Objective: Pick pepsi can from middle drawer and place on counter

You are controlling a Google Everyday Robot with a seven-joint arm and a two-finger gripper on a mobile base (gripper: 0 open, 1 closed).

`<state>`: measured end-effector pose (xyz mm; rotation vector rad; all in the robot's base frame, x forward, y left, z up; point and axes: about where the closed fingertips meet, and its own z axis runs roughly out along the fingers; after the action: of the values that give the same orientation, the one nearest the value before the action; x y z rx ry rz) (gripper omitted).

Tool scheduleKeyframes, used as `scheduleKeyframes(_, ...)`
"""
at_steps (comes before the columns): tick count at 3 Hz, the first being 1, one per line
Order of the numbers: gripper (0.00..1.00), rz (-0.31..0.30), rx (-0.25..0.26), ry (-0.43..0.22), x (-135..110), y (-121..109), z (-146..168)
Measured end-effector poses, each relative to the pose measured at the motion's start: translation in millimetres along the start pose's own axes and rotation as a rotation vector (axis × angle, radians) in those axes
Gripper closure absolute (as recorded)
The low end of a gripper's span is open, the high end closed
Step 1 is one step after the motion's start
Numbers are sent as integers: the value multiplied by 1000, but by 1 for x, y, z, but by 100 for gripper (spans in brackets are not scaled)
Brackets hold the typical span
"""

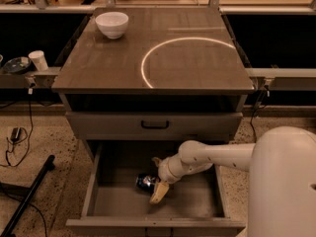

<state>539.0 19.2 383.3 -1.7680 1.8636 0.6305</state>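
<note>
The pepsi can (146, 181) lies on its side on the floor of the open middle drawer (197, 201), left of centre. My gripper (157, 177) reaches into the drawer from the right on the white arm. Its jaws are open, and it sits against the can's right end. One tan finger (159, 193) points toward the drawer's front and the other (156, 161) toward the back. The can sits between them at their tips. The counter (197, 68) above shows a bright curved light reflection.
A white bowl (111, 24) stands at the counter's back left. A shut drawer front with a black handle (154, 125) is just above the open drawer. My white upper arm fills the lower right. A black pole (27, 196) and cables lie on the floor at left.
</note>
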Motion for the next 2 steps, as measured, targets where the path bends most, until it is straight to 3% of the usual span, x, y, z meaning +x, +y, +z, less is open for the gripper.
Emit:
scheduleKeyframes(1,0,5,20,20,4,-1,5)
scheduleKeyframes(2,0,28,88,62,10,-1,7)
